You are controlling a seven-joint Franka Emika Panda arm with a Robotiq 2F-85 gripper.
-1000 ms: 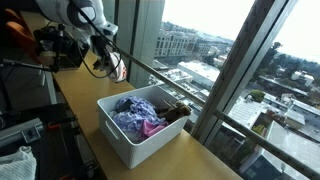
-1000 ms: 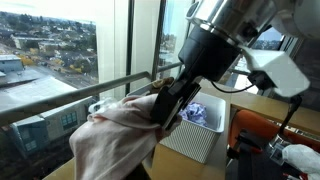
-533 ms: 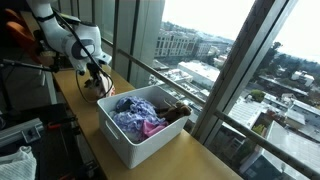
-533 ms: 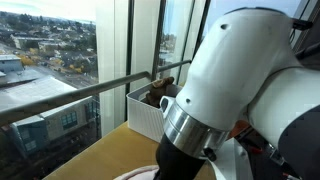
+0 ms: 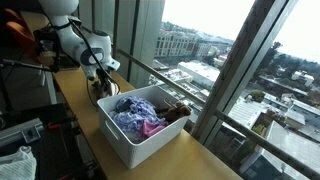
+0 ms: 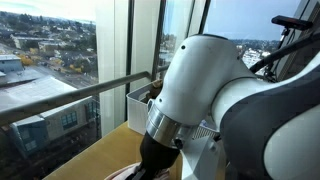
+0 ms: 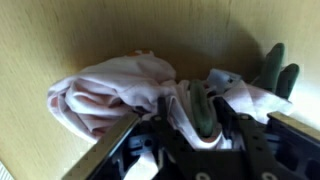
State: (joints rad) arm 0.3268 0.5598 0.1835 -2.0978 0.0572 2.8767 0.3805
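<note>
Reaching down onto a crumpled pink cloth [image 7: 105, 90], the tool [image 7: 190, 125] is sitting among the fabric's folds; whether it is gripping the cloth or spreading apart cannot be told. The cloth is lying on the wooden surface [image 7: 60, 35] just beside a white bin [image 5: 135, 150] holding clothes [image 5: 135, 118]

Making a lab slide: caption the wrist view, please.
The gripper low over a crumpled pale pink cloth on the wooden tabletop, with dark green fabric beside it.
</note>
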